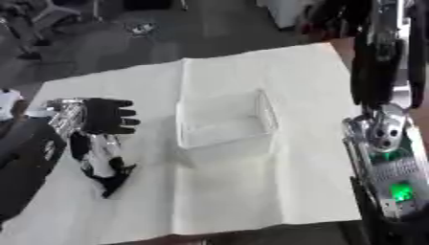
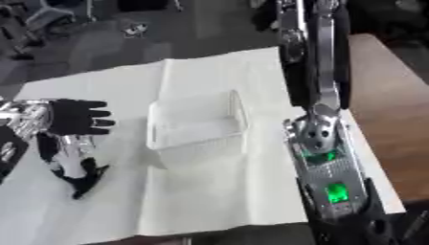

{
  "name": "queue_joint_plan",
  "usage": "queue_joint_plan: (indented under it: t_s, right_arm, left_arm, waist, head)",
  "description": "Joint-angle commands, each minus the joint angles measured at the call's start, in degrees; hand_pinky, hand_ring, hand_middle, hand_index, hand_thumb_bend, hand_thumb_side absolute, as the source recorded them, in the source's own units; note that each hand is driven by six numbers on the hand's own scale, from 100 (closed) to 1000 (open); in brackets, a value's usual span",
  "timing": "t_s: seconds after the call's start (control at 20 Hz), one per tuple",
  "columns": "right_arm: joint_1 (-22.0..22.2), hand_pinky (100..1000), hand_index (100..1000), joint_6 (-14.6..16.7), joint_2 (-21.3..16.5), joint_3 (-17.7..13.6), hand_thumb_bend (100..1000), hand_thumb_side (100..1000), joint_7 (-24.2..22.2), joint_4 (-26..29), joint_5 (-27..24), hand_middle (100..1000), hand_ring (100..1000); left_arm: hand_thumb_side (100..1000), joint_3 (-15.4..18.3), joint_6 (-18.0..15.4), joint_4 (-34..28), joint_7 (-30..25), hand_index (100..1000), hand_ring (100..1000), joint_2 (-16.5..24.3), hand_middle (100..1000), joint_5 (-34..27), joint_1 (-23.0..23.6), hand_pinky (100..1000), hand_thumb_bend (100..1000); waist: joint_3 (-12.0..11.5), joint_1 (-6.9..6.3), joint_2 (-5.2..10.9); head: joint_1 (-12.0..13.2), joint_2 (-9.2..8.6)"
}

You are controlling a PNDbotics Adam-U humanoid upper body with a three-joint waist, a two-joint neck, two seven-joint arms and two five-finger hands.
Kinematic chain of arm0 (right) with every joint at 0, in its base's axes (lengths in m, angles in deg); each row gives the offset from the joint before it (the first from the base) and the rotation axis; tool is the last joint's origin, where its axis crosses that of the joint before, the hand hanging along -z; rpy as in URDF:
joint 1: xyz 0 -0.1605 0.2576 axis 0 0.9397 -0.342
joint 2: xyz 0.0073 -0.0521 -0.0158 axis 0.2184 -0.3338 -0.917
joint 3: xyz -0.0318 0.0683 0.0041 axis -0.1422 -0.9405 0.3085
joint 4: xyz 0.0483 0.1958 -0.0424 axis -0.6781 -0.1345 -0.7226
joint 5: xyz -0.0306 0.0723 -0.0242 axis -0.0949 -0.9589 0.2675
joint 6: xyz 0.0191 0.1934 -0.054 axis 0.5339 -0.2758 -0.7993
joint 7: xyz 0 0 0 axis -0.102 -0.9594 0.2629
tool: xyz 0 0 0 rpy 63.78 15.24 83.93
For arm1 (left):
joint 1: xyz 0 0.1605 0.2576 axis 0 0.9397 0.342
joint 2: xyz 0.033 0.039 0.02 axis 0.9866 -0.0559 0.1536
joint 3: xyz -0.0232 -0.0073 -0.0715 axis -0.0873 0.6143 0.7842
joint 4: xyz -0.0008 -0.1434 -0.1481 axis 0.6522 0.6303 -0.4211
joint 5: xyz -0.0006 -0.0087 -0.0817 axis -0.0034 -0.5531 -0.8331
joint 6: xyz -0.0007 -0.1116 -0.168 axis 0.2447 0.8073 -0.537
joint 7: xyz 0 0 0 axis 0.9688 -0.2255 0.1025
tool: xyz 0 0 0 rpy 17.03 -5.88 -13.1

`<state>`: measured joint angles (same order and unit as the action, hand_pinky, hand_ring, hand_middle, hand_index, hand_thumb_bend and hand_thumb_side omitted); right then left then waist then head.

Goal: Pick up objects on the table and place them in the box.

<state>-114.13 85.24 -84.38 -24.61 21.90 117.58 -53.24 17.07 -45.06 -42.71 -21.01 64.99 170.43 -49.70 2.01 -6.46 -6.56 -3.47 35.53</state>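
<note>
A clear plastic box (image 1: 266,115) stands in the middle of the white cloth (image 1: 276,191), and I see nothing inside it. My left hand (image 1: 107,116) hovers over the cloth to the left of the box, black fingers stretched toward it, thumb pointing down, open and holding nothing. My right arm (image 2: 322,139) rises from the lower right, just right of the box, with green lights on its forearm. Its hand lies above the picture's upper edge. A loose clear and black object shows on the cloth under my left hand.
The cloth covers a brown table (image 2: 394,119) whose bare top shows at the right. Beyond the far edge is dark floor with chair legs and a small light thing (image 1: 141,29).
</note>
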Motion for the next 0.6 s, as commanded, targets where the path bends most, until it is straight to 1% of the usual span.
queue_joint_plan:
  t_s: [0.05,0.1,0.15,0.4,0.5,0.6]
  right_arm:
    - [-1.2,386,732,0.0,0.2,0.0,416,1000,-0.3,0.7,-0.2,511,408]
    - [-1.2,386,732,0.1,0.2,0.0,416,1000,-0.3,0.7,-0.2,511,408]
    - [-1.2,385,732,0.1,0.2,0.0,419,1000,-0.4,0.7,-0.2,511,408]
    - [-1.1,385,730,0.1,0.2,-0.1,416,1000,-0.5,0.7,-0.1,509,408]
    - [-1.1,384,730,0.1,0.2,-0.1,418,1000,-0.5,0.7,-0.1,509,407]
    - [-1.1,385,729,0.1,0.2,0.0,417,1000,-0.6,0.7,-0.1,508,407]
  left_arm:
    - [905,0.9,-1.4,-0.3,1.9,993,996,1.1,1000,0.3,-0.8,1000,704]
    - [907,0.9,-1.3,-0.3,2.0,994,996,1.1,1000,0.1,-0.8,1000,711]
    - [900,1.0,-1.3,-0.3,2.1,984,989,1.2,1000,-0.1,-0.8,1000,655]
    - [850,1.0,-1.1,-0.4,2.0,984,963,1.2,997,-0.9,-0.6,1000,553]
    - [834,1.0,-0.9,-0.4,1.8,984,955,1.2,992,-1.2,-0.6,1000,523]
    - [821,1.0,-0.7,-0.5,1.7,982,942,1.2,983,-1.4,-0.6,1000,517]
  waist:
    - [-0.2,0.26,0.76]
    - [-0.2,0.26,0.77]
    - [-0.2,0.26,0.78]
    - [-0.3,0.21,0.89]
    - [-0.4,0.2,0.91]
    - [-0.3,0.18,0.92]
  head:
    - [0.6,-0.21]
    - [0.6,-0.24]
    - [0.7,-0.26]
    - [0.9,-0.11]
    - [1.0,-0.19]
    - [1.0,-0.27]
